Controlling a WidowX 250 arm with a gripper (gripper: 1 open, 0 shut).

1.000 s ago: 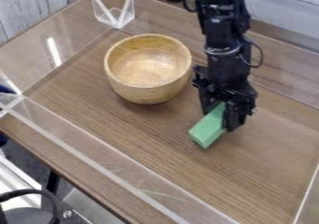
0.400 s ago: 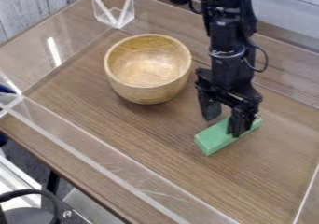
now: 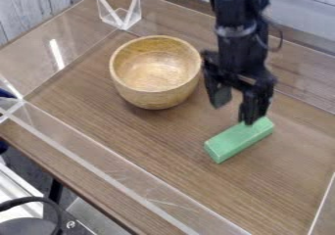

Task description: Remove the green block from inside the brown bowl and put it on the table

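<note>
The green block [image 3: 240, 139] lies flat on the table [image 3: 144, 151], to the right of and nearer than the brown bowl [image 3: 156, 70], clear of its wall. Nothing shows inside the bowl. My gripper [image 3: 233, 104] hangs open a short way above the block's far end, pointing almost straight down, with nothing between its black fingers [image 3: 254, 106]. It does not touch the block or the bowl.
Clear acrylic walls [image 3: 78, 175] run along the table's edges. A small clear acrylic stand [image 3: 119, 11] sits at the far left corner. The arm's black body rises from the gripper toward the top of the view.
The gripper let go of the green block, which dropped from a tilt to lie flat on the table. The gripper then opened wide and rose above it.
</note>
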